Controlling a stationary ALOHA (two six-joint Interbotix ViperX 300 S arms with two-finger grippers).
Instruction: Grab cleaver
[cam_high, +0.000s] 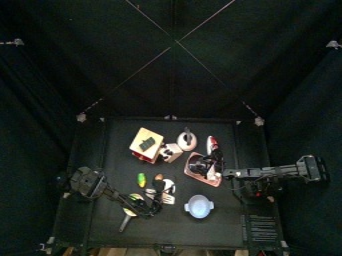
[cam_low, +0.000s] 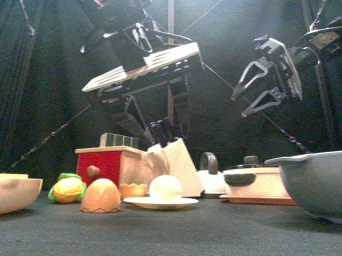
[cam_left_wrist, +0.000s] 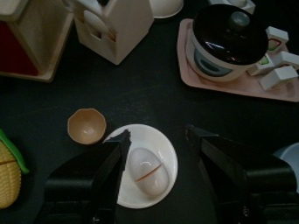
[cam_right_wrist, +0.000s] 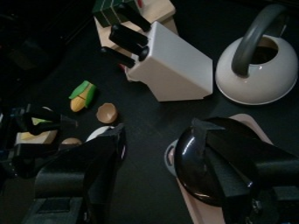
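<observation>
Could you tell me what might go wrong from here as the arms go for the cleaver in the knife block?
The knife block stands tight among the kettle and red-fronted wooden box, so a descending arm could knock them. The open left gripper hovers over the egg on its plate, and might hit it.

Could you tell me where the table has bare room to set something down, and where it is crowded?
In the left wrist view, bare black table lies between the knife block, the pink tray and the white plate. In the top view, the strip behind the wooden box looks free. The front left, around the corn and left end effector, is crowded.
</observation>
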